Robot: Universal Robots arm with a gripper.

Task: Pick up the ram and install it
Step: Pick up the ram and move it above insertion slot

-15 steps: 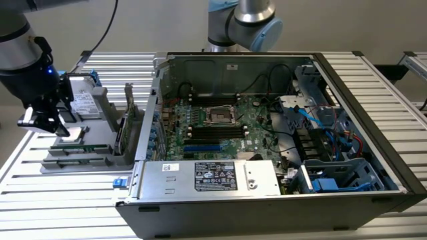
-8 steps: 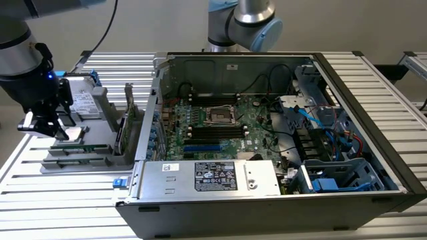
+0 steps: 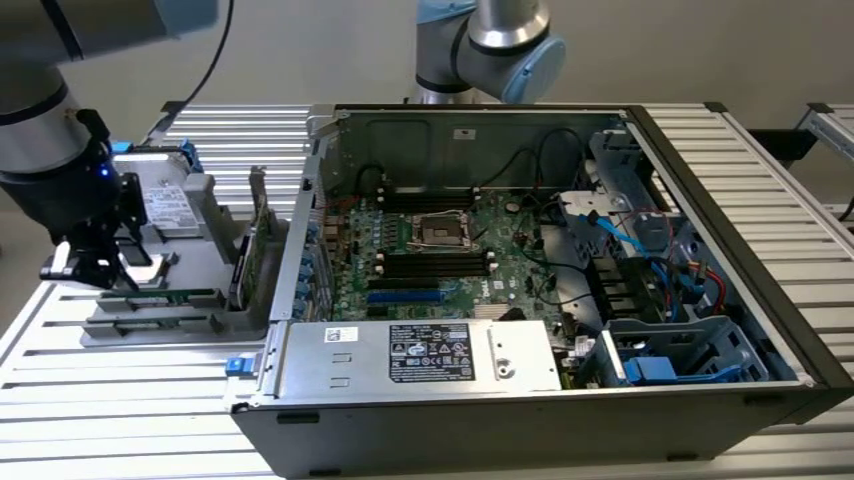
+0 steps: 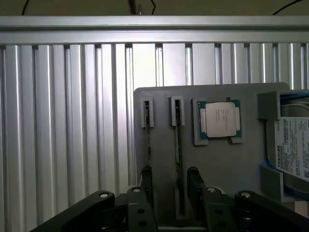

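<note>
Word "TOSHIBA" ran sideways along the white label of the hard drive (image 4: pixel 292 145), finer print and codes beside it too small to read; black label on the power supply (image 3: pixel 430 352) carried logos and lines, none legible; CPU (image 4: pixel 221 119) markings unreadable.

Soft even indoor light, pale sheen on ribbed table (image 3: pixel 134 400), computer case (image 3: pixel 454 145) interior dim, shadowed

Green ram (image 3: pixel 178 296), ribbed silver table (image 3: pixel 120 400)
</note>
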